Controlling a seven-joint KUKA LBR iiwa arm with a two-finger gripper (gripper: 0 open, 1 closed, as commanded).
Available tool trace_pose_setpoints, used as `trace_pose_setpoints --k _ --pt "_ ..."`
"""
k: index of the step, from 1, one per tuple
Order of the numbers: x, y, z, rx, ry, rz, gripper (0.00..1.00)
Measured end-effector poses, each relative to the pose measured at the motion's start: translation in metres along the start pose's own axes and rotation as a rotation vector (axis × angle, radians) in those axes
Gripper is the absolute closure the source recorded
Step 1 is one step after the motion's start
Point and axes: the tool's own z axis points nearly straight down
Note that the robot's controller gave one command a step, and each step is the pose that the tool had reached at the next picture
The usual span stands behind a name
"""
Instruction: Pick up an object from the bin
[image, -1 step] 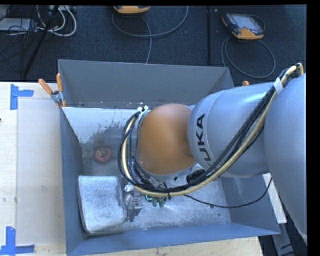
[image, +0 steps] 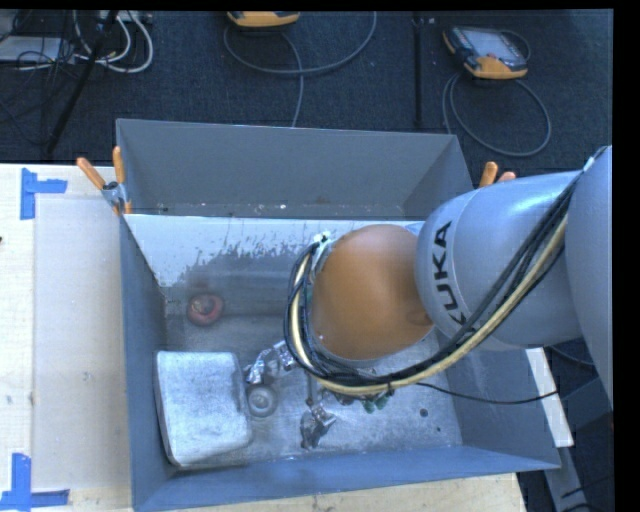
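Camera view: the gripper (image: 291, 395), low in the bin (image: 143, 300), seems spread wide and empty, just beside 1 small grey round cap (image: 260, 402) and 1 pale block (image: 200, 405).

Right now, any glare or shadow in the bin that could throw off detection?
Camera view: bright streaks on the bin's back wall, glare or wear, can't tell; soft sheen on the orange cover; the arm shades the floor beneath it; red ring and pale block sit evenly lit.
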Motion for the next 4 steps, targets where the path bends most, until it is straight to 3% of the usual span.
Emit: trace_pose_setpoints --k 1,2,3,4 --pt "-0.061 -0.040 0.057 -0.002 -0.007 -0.186 0.00" --pt "-0.068 -0.108 0.034 0.004 -0.009 -0.278 0.00" --pt "-0.065 -0.101 0.057 0.001 -0.010 -0.531 0.00" --pt "-0.065 -0.103 0.055 0.003 -0.012 -0.526 1.00"
